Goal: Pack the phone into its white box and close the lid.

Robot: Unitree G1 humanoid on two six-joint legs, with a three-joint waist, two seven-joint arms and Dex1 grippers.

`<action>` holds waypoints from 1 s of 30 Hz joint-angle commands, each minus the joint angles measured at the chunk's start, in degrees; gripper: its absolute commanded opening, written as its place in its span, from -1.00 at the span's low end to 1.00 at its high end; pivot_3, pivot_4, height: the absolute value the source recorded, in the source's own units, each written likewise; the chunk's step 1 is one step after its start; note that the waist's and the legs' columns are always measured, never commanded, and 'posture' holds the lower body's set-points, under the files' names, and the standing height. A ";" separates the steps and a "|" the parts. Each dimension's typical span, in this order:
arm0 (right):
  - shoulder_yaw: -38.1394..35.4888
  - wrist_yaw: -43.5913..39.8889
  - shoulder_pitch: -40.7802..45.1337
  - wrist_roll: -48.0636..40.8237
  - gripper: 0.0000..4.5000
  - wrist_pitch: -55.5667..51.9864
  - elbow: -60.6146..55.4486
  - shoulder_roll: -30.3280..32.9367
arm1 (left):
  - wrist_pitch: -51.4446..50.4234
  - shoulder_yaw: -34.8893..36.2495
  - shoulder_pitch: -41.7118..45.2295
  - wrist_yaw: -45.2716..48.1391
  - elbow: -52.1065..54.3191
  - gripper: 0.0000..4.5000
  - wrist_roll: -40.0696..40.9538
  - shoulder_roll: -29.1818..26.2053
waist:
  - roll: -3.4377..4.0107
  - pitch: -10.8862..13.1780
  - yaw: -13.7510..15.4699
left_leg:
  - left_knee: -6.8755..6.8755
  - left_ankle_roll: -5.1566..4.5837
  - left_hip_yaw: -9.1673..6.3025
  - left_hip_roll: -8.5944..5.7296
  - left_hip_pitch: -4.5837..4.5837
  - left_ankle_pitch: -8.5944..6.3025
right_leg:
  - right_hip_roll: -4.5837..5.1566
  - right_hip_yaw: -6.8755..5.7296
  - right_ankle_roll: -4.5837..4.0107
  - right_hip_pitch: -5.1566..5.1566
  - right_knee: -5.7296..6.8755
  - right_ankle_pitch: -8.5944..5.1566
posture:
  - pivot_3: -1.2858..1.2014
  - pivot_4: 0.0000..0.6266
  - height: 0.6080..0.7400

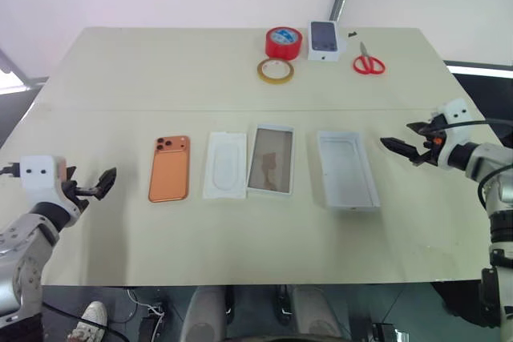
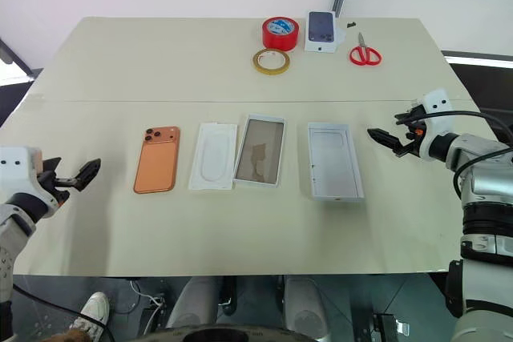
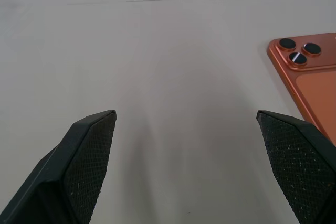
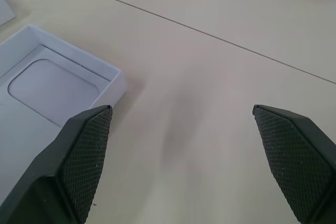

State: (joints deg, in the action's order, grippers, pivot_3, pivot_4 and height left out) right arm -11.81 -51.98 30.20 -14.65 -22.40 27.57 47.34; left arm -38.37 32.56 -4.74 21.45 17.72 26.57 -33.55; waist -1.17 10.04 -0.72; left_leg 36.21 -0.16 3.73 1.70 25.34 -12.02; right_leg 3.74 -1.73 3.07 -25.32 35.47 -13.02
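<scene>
- The phone (image 1: 169, 168) lies flat, back up, on the tabletop (image 1: 120, 78), nearer the left edge, its camera lenses at the end facing the far edge.
- To its right, in a row across the middle of the tabletop, come a white insert tray (image 1: 225, 165), then a shallow tray with a brownish glossy panel (image 1: 271, 159), then the white box (image 1: 346, 171), open side up, nearer the right edge.
- The phone and the white box are well apart, with the two trays between them.
- The left gripper (image 1: 96, 184) hovers near the left edge, just beside the phone, jaws spread wide and holding nothing.
- The right gripper (image 1: 407, 140) hangs near the right edge, pointing at the white box, jaws spread wide and empty.
- Along the far edge sit a red tape roll (image 1: 284, 42), a tan tape roll (image 1: 275, 70), a small white box with a phone picture (image 1: 325, 39) and red scissors (image 1: 368, 62).
</scene>
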 commanded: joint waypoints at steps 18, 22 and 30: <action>5.27 -3.41 -0.84 -4.89 0.99 -6.87 -23.51 -3.51 | -14.14 -4.60 16.23 -0.15 7.70 1.00 9.78 -3.23 | -0.03 -0.01 0.29 | 0.63 -0.07 0.06 0.04 0.01 0.05 | -0.16 -0.04 0.10 0.09 0.58 -0.01 | 0.03 -0.52 1.00; 9.08 -4.26 -3.45 -5.55 0.99 -8.98 -32.89 -3.98 | -26.34 -11.82 24.08 -0.26 10.20 1.00 19.13 -1.13 | -0.06 0.00 0.31 | 0.81 -0.07 0.00 0.05 0.00 0.05 | -0.22 -0.08 0.11 0.17 0.66 -0.02 | 0.03 -0.52 1.00; 10.70 -3.13 -6.39 -7.14 0.99 -11.09 -40.95 -4.32 | -45.83 -15.69 31.11 -8.32 6.27 1.00 22.23 4.28 | -0.08 0.01 0.10 | 0.86 -0.08 -0.03 0.09 -0.04 0.05 | -0.50 -0.09 0.32 0.20 0.73 0.03 | 0.03 -0.52 1.00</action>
State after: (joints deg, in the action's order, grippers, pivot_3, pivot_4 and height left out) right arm -0.02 -55.41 24.17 -20.97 -33.65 -10.94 42.96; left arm -81.40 16.51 25.27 14.79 24.30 48.85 -29.16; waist -1.25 10.05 -0.62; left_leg 37.07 -0.25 3.69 1.79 25.30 -11.97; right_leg 3.22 -1.82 3.38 -25.12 36.22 -12.99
